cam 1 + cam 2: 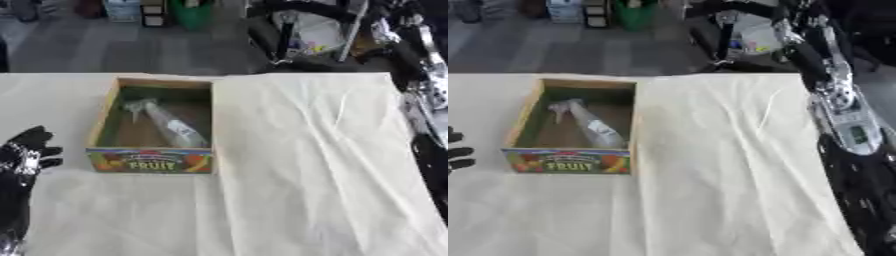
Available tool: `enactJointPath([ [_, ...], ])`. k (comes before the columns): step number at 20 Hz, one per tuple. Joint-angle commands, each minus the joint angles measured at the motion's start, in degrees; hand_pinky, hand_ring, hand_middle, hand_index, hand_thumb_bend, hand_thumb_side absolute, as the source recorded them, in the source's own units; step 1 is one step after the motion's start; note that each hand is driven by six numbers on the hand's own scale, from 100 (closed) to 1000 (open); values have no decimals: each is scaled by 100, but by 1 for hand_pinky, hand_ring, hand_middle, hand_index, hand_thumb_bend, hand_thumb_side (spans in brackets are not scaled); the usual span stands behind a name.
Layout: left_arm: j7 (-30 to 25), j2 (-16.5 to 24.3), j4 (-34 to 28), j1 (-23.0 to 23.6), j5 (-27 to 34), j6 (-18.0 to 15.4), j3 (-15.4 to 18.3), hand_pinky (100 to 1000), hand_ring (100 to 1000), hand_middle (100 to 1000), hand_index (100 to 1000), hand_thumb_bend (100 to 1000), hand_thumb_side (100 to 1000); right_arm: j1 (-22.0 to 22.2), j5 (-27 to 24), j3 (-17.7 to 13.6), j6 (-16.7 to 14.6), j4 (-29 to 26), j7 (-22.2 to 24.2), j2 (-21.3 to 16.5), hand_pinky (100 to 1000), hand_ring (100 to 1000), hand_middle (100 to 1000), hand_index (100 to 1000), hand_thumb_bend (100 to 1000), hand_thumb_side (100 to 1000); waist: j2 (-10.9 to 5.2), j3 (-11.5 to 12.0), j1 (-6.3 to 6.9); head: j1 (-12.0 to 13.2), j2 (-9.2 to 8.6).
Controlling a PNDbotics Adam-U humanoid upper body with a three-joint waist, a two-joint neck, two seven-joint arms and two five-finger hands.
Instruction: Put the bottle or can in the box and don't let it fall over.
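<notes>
A tan wooden box with a green inside and a front panel printed with bright fruit and yellow "FRUIT" lettering holds a clear bottle with a white label, on a cream tablecloth, beside a glossy black left hand.

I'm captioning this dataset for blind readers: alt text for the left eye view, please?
A clear plastic bottle lies tilted inside an open wooden box with a colourful FRUIT label, on a table draped in cream cloth. The robot's black left hand is open at the left edge.
</notes>
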Motion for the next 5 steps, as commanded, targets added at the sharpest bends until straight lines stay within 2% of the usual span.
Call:
enactJointPath([
  [1,44,134,-124,-33,-55,-11,54,657,657,705,797,502,679,242,54,-252,2,-441,-73,-12,894,1000,957,1000,100,417,-43,-141,16,140,115],
  [5,63,153,-117,1,-77,-10,66,657,657,705,800,503,679,620,144,-370,24,-700,-161,308,889,1000,949,1000,100,417,-52,-525,68,362,344],
])
